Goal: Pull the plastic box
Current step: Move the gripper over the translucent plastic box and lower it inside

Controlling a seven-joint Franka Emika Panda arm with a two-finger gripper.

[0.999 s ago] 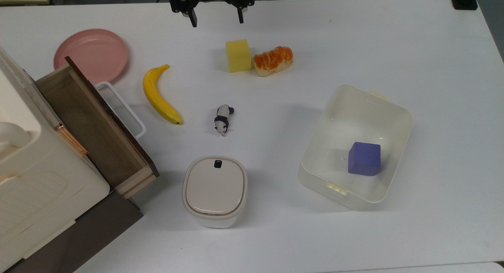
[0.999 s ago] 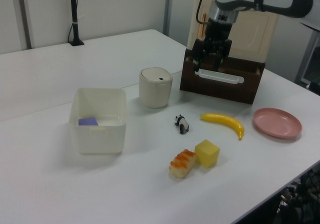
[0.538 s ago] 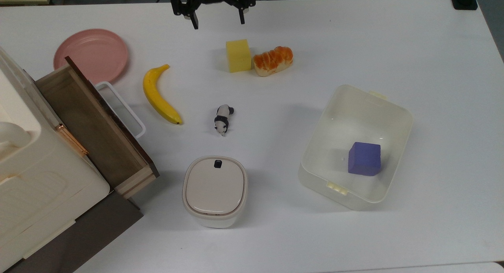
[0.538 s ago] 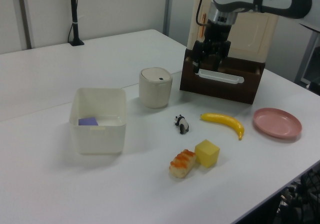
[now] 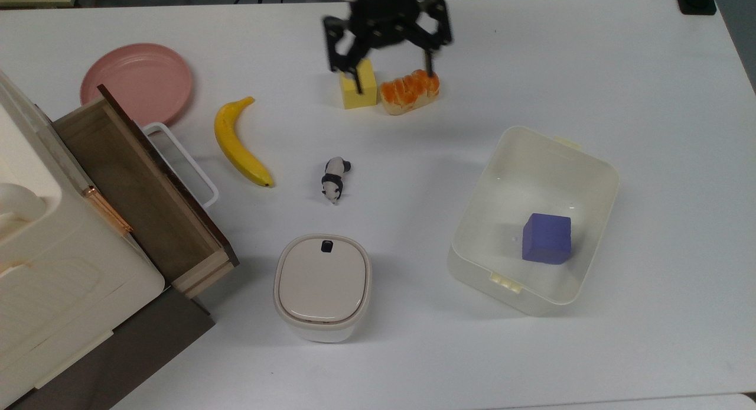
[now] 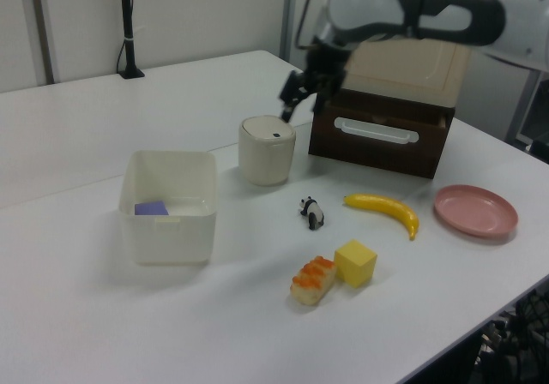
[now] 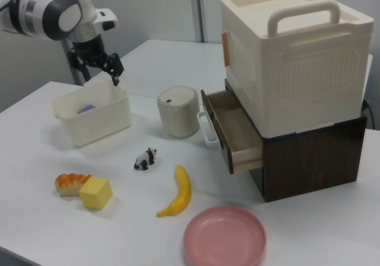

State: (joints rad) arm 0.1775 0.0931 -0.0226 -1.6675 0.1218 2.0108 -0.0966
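our gripper [image 5: 390, 76] has just swung off the far table edge and now hangs in the air, fingers spread apart and holding nothing, over the yellow block [image 5: 358, 88] and the bread [image 5: 410, 91] in the top view. the plastic box [image 5: 582, 162] has not moved; it sits at the top view's right, well apart from us, with the purple cube [image 5: 547, 238] inside. we judge the approach only begun: we must still get to a wall of the box before pulling.
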